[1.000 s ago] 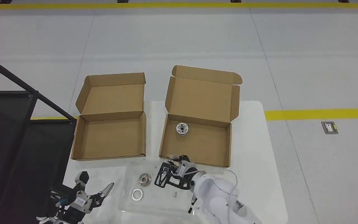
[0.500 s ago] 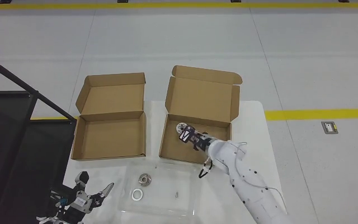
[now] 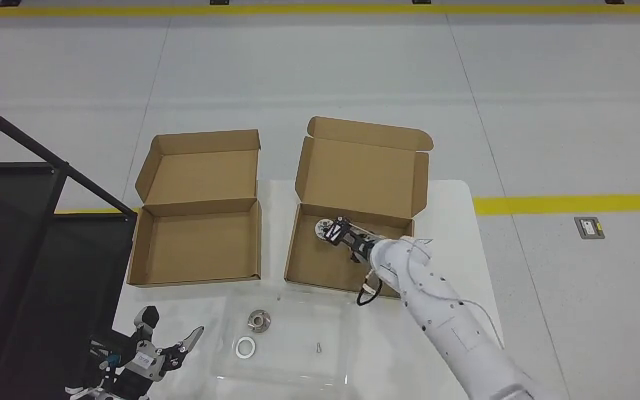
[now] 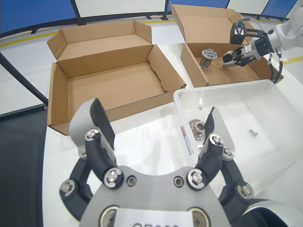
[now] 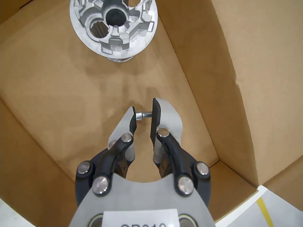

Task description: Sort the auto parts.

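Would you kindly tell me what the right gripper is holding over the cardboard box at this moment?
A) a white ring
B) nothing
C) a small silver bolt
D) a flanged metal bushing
C: the fingers of the right gripper pinch a small silver threaded bolt above the floor of the brown cardboard box.

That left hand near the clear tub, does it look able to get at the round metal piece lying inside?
Probably yes. The left hand is open and empty, the round metal piece lies just beyond it in the open-topped clear tub, and nothing covers it; only the tub's wall stands between.
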Available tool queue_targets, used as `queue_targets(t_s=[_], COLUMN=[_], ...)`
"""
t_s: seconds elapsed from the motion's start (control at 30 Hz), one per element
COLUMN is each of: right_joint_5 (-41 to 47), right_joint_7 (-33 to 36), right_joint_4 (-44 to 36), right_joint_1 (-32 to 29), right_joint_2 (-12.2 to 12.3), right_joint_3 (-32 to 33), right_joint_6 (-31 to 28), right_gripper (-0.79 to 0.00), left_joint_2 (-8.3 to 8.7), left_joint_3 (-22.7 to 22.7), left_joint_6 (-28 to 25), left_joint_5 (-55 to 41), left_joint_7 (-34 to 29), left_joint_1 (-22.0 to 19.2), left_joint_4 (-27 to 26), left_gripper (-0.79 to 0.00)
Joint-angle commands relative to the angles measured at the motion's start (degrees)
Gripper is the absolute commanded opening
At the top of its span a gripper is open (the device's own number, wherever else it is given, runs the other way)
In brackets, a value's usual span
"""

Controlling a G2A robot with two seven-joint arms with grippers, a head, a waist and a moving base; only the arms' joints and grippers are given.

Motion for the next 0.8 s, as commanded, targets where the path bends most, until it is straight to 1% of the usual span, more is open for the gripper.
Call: queue_targets(t_s=[0.0,0.03,0.07,0.13,0.17,0.2,0.3,0.37,0.43,0.53,0.6,0.67,0.77], right_joint_5=[0.2,0.4,0.4,0.5,0.6,0.5,-0.6,-1.4,-1.8,-4.0,-5.9,-8.1,-11.6], right_joint_7=[-0.2,-0.3,-0.4,-1.2,-2.2,-3.2,-5.4,-6.8,-9.0,-12.4,-14.5,-16.7,-20.5], right_joint_4=[1.0,1.3,1.6,1.6,1.2,0.8,-1.5,-4.6,-9.0,-18.8,-26.7,-34.8,-44.9], right_joint_1=[0.4,0.6,0.7,0.6,0.3,-0.1,-1.6,-3.3,-6.0,-12.0,-17.0,-22.2,-28.6], right_joint_2=[-0.1,-0.2,-0.2,-0.2,-0.1,0.1,0.8,1.5,2.4,4.3,5.6,6.9,8.5], right_joint_3=[-0.1,0.0,0.0,0.3,0.5,0.8,2.0,3.0,4.7,8.2,10.6,12.5,13.6], right_joint_6=[0.2,0.3,0.5,0.9,1.1,1.0,1.3,1.6,1.0,-1.2,-3.9,-8.0,-16.8], right_gripper=[-0.785,-0.6,-0.434,-0.182,-0.105,-0.065,-0.055,-0.028,0.0,0.0,0.0,0.0,0.0], left_joint_2=[0.0,0.0,0.0,0.0,0.0,0.0,0.0,0.0,0.0,0.0,0.0,0.0,0.0], left_joint_3=[0.0,0.0,0.0,0.0,0.0,0.0,0.0,0.0,0.0,0.0,0.0,0.0,0.0], left_joint_6=[0.0,0.0,0.0,0.0,0.0,0.0,0.0,0.0,0.0,0.0,0.0,0.0,0.0], left_joint_5=[0.0,0.0,0.0,0.0,0.0,0.0,0.0,0.0,0.0,0.0,0.0,0.0,0.0], left_joint_7=[0.0,0.0,0.0,0.0,0.0,0.0,0.0,0.0,0.0,0.0,0.0,0.0,0.0], left_joint_1=[0.0,0.0,0.0,0.0,0.0,0.0,0.0,0.0,0.0,0.0,0.0,0.0,0.0], left_joint_4=[0.0,0.0,0.0,0.0,0.0,0.0,0.0,0.0,0.0,0.0,0.0,0.0,0.0], left_gripper=[0.0,0.0,0.0,0.0,0.0,0.0,0.0,0.0,0.0,0.0,0.0,0.0,0.0])
